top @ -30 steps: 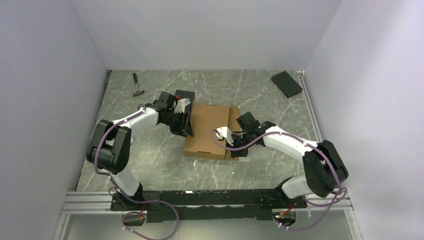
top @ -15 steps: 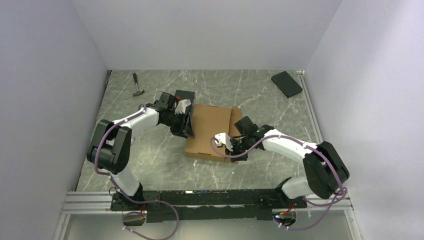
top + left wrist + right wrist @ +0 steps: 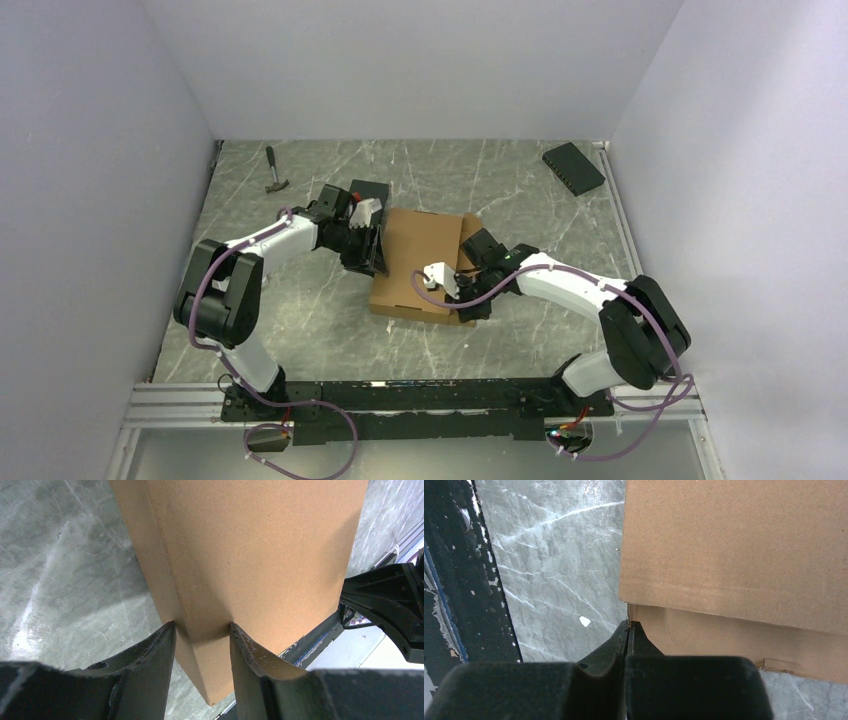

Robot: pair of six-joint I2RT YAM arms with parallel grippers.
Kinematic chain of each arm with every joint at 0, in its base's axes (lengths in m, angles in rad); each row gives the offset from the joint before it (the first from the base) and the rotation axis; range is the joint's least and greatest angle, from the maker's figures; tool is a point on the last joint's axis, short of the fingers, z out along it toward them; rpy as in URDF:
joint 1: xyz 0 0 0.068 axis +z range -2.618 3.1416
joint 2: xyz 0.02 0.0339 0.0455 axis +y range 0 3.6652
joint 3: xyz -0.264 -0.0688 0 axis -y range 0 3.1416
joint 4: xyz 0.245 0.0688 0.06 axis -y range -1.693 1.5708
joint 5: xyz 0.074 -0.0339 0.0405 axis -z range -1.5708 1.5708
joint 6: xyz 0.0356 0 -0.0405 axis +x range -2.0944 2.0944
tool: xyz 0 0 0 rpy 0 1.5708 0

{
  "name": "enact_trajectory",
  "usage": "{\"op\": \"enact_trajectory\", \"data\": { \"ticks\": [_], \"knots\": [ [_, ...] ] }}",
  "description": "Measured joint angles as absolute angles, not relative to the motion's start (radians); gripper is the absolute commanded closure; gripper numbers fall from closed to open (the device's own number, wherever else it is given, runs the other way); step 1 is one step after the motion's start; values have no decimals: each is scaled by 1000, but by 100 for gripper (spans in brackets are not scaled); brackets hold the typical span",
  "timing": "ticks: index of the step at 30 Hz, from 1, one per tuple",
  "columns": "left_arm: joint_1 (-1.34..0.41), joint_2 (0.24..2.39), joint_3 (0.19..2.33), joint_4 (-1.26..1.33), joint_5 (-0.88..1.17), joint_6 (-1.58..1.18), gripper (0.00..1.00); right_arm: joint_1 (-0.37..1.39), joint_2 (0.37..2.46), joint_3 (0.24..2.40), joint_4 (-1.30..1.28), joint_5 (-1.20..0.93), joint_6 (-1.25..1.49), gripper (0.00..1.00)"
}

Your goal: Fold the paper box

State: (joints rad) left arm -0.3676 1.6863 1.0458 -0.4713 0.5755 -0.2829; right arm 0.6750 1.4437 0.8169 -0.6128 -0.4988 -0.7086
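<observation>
The paper box (image 3: 415, 255) is a plain brown cardboard box lying flat mid-table. My left gripper (image 3: 375, 245) clamps its left side: in the left wrist view the fingers (image 3: 202, 625) straddle an edge of the box (image 3: 260, 545), one by its side and one over its top. My right gripper (image 3: 470, 308) sits at the box's near right corner. In the right wrist view its fingertips (image 3: 628, 624) are pressed together, touching the corner where the top panel (image 3: 734, 540) overhangs a lower flap (image 3: 724, 635). I cannot see anything held between them.
A hammer (image 3: 275, 172) lies at the back left. One flat black box (image 3: 574, 167) rests at the back right, another (image 3: 370, 190) just behind my left gripper. A dark rail (image 3: 400, 395) runs along the near edge, with walls on three sides.
My right gripper has barely moved at the box's near right corner, staying shut. The left arm and its grip have not moved.
</observation>
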Motion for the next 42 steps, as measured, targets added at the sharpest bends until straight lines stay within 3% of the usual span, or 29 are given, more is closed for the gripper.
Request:
{"op": "enact_trajectory", "data": {
  "ticks": [26,33,42],
  "knots": [
    [-368,1693,1046,-469,581,-283,53,741,1501,921,-681,-464,-652,100],
    [-368,1694,1048,-471,582,-283,48,745,1502,921,-678,-467,-661,80],
    [-376,1694,1048,-485,581,-286,28,712,1481,921,-683,-506,-701,62]
  ]
}}
